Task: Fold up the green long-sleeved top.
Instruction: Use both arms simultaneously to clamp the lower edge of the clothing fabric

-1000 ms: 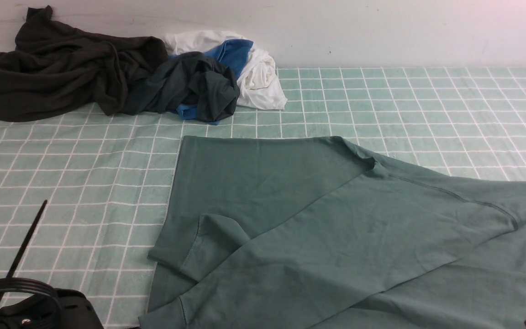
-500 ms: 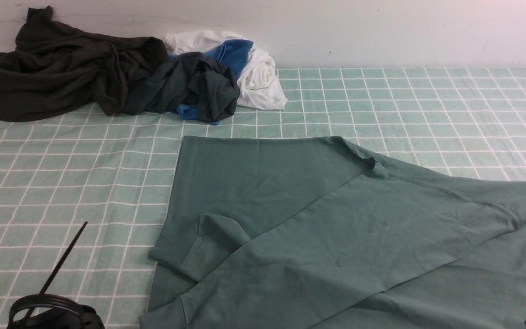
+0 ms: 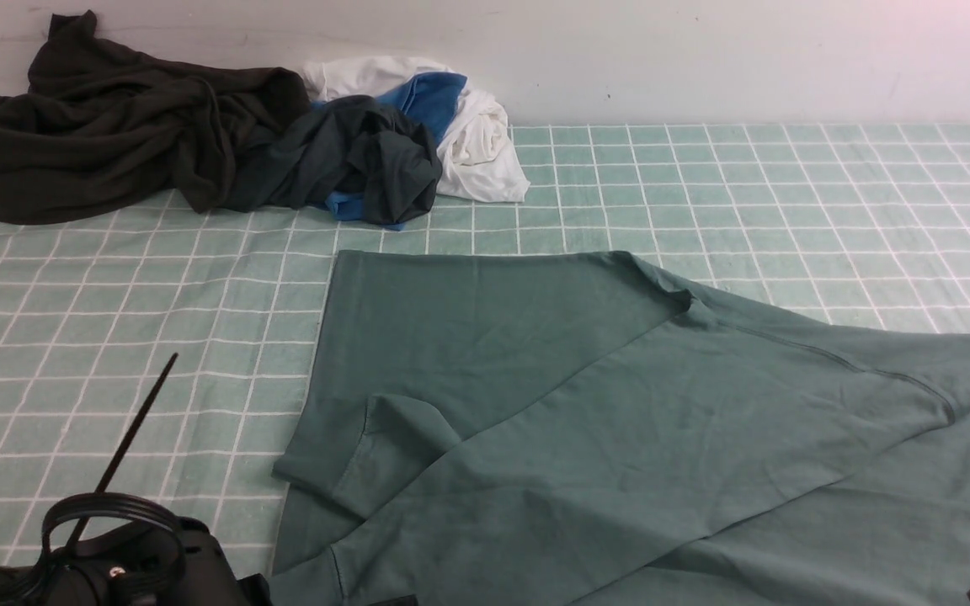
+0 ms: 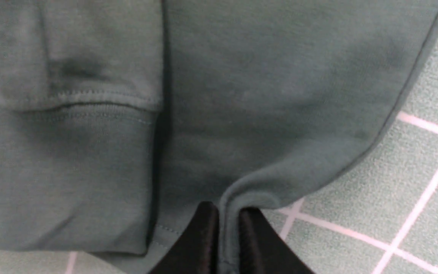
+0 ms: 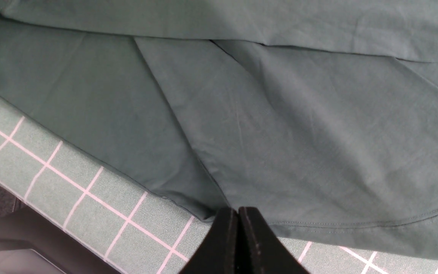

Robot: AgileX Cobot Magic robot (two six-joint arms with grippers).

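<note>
Your left gripper (image 4: 228, 214) has its fingers pinching a raised fold at the edge of the green long-sleeved top (image 3: 535, 404), just beside a ribbed cuff (image 4: 67, 167), at the near edge of the bench (image 3: 788, 185). Your right gripper (image 5: 238, 213) has its fingers pressed together right at the top's hem; you cannot tell whether any cloth is caught between them. The top lies spread over the near half of the bench, from its middle out to the right edge. A black-brown garment (image 3: 106, 135), a teal-grey garment (image 3: 359, 160) and a white-and-blue garment (image 3: 477, 135) sit heaped in the far left corner, just beyond the top's far edge
</note>
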